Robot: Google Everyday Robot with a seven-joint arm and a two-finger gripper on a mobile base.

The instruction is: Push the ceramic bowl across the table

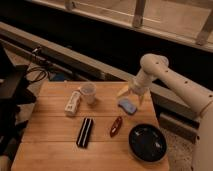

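Observation:
The ceramic bowl (147, 143) is wide, shallow and glossy black, and sits at the front right corner of the wooden table (50, 140). My gripper (132, 94) hangs from the white arm (170, 75) over the table's back right part, well behind the bowl and apart from it. Its pale fingers (123, 91) point down and are spread apart, empty. A blue sponge-like object (127, 105) lies just under and in front of the gripper.
A small white cup (88, 92) and a white packet (73, 102) stand at the back middle. A black rectangular item (84, 132) and a small red object (116, 126) lie mid-table, left of the bowl. A dark chair (12, 95) stands at the left.

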